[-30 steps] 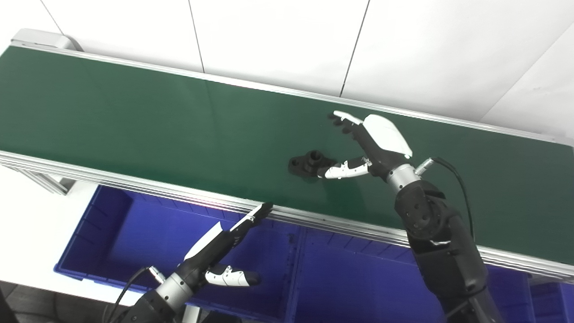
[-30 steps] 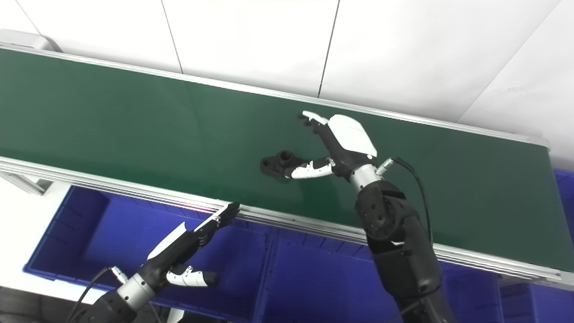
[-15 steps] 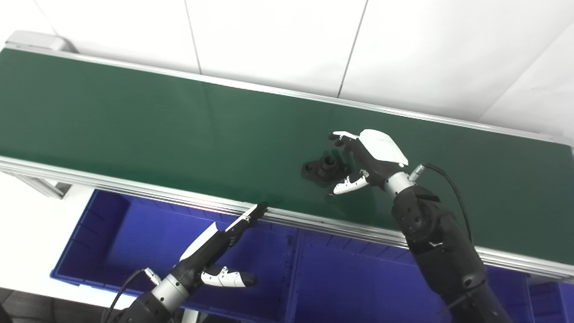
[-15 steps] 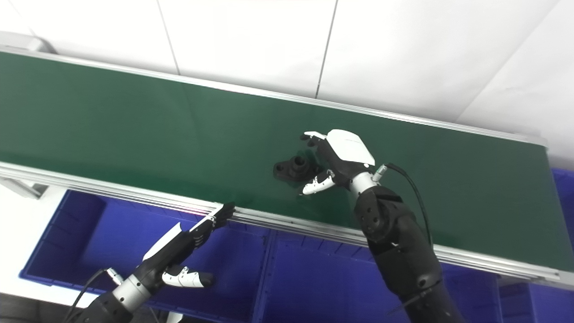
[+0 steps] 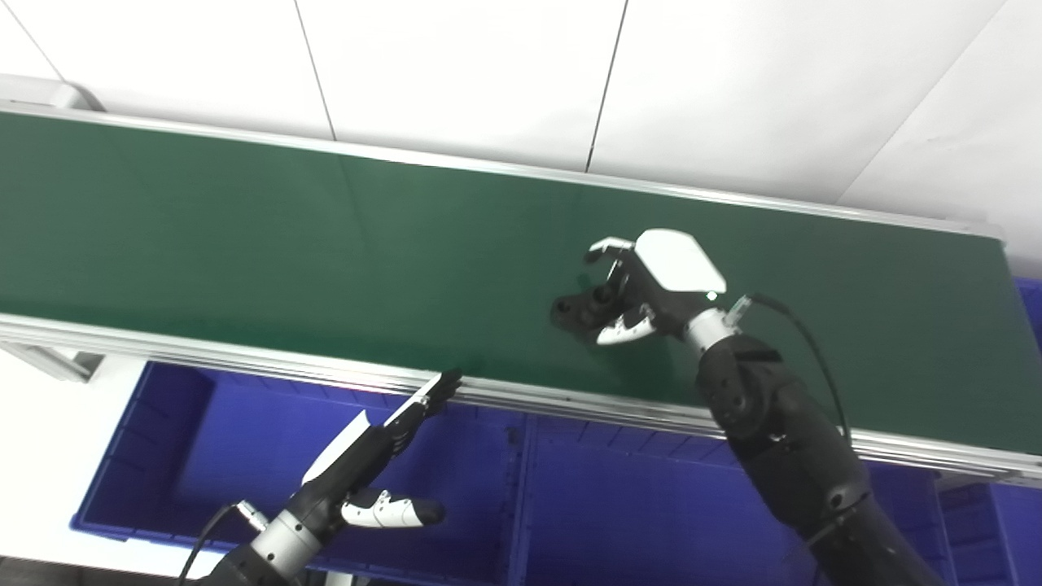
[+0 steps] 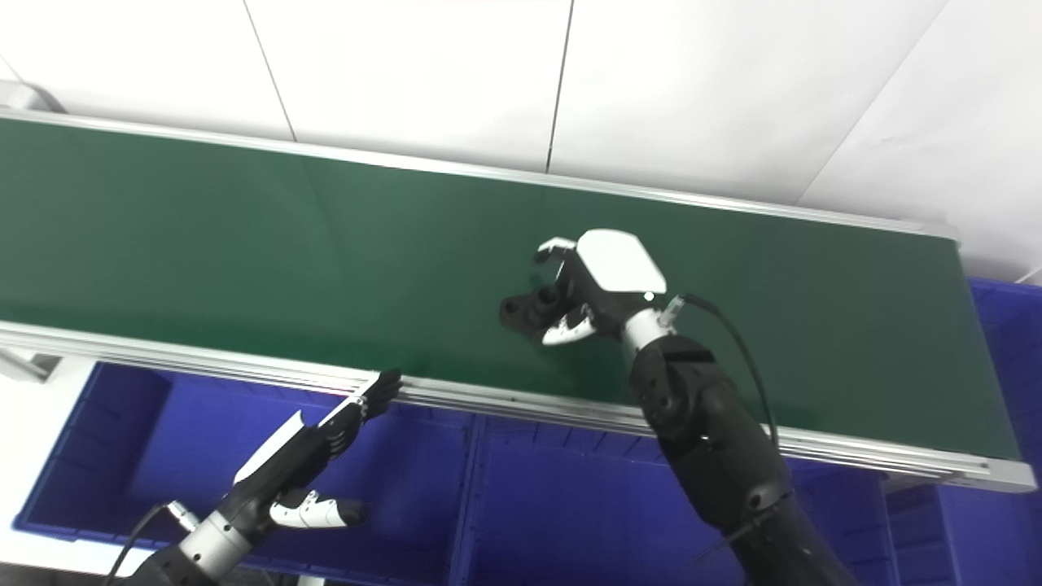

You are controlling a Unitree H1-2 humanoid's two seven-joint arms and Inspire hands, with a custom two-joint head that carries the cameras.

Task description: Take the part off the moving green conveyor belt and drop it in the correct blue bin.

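right hand curling fingers around black part on green belt | left hand hovering open, fingers apart, over blue bin

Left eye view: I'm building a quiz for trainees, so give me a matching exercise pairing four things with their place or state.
Things:
1. black part
2. right hand
3. left hand
4. blue bin

Places or states:
A. below the belt's near rail
B. open, fingers straight, over the bin
C. on the green belt
D. curled around the part

Pairs: 1-C, 2-D, 3-B, 4-A
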